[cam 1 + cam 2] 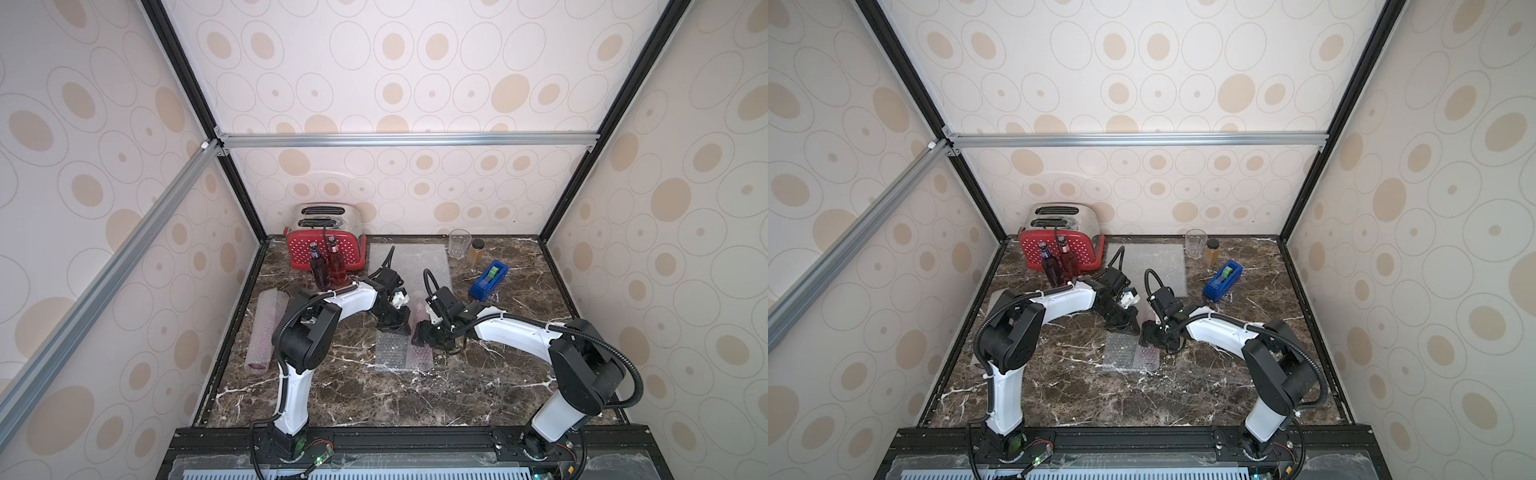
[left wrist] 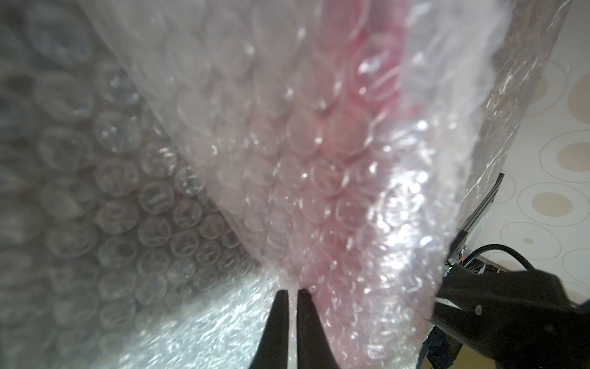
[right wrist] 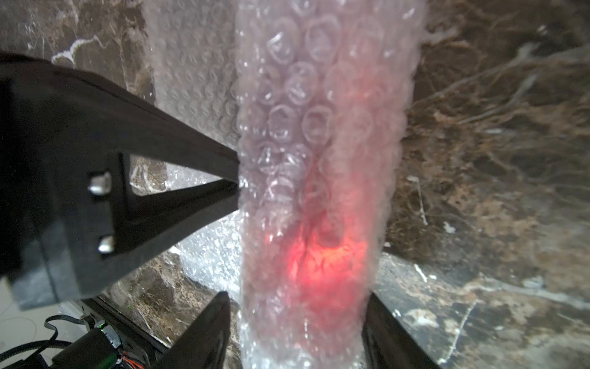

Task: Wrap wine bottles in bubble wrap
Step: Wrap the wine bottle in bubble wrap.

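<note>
Right wrist view: bottle lies on its side, rolled in wrap, red liquid glowing through the bubbles. Right gripper straddles the red end. Its jaws are still part open around the wrapped bottle, one finger on each side. A flat tail of the wrap runs off the roll onto the table.

Left wrist view: left gripper has its jaws together, tips nipping a fold of the wrap on the roll's flank (pink tint shows right behind the pinch). The single layer beyond lies flat and out of focus.

In both top views the bottle sits mid-table between the two grippers, mostly hidden under them. Its near end pokes out toward the front. The loose part of the wrap lies flat just beside it, on the left. The grippers are close together.

Outward from there:
- Spare sheet lies flat behind the arms, toward the back wall.
- Purple bottle and red bottle stand upright side by side (touching or not, can't tell), right in front of the toaster.
- Side roll lies along the table's left edge, pink showing at its near end.
- Glass and jar stand side by side at back right.
- Dispenser sits just in front of them, well apart from the grippers.
</note>
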Available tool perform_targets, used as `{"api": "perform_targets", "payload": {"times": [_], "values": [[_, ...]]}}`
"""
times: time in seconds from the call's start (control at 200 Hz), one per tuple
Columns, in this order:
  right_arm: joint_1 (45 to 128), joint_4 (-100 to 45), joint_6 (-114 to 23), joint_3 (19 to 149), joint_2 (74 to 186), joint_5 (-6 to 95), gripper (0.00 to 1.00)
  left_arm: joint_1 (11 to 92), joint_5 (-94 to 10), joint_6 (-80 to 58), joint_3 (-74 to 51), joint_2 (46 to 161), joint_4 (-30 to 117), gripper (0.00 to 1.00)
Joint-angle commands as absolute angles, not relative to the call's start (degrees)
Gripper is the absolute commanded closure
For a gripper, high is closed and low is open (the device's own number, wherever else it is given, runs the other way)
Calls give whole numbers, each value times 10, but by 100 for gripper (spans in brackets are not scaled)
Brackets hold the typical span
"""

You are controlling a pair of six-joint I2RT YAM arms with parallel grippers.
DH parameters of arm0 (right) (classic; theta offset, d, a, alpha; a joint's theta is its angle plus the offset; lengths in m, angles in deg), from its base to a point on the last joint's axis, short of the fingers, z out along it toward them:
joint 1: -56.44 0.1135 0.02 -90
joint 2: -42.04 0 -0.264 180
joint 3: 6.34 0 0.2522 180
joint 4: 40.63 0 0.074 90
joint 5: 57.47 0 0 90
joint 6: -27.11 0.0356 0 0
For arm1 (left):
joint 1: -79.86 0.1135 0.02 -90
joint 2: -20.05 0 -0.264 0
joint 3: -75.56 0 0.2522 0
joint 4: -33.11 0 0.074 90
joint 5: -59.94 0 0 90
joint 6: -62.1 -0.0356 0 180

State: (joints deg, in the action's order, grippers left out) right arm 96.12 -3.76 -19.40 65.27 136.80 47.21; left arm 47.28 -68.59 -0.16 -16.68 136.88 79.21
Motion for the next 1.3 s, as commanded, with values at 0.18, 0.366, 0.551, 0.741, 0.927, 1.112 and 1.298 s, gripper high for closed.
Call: {"api": "perform_targets", "payload": {"times": [0.18,0.366,0.551,0.741,0.927,1.112,1.298], "values": [[970,-30,-183,658,1398,460,45,461,-702,7,-180,1385,798,97],[987,11,-180,686,1419,427,41,462,-703,12,-173,1384,793,98],[1002,53,-180,719,1440,397,37,462,-696,13,-167,1379,794,99],[1009,85,-175,740,1458,370,45,468,-649,8,-158,1356,815,95],[1015,118,-169,757,1467,341,49,502,-609,8,-130,1305,825,83],[1021,133,-173,773,1480,335,50,550,-575,1,-96,1230,824,63],[1030,147,-177,797,1496,334,49,580,-544,9,-54,1207,797,52]]}}
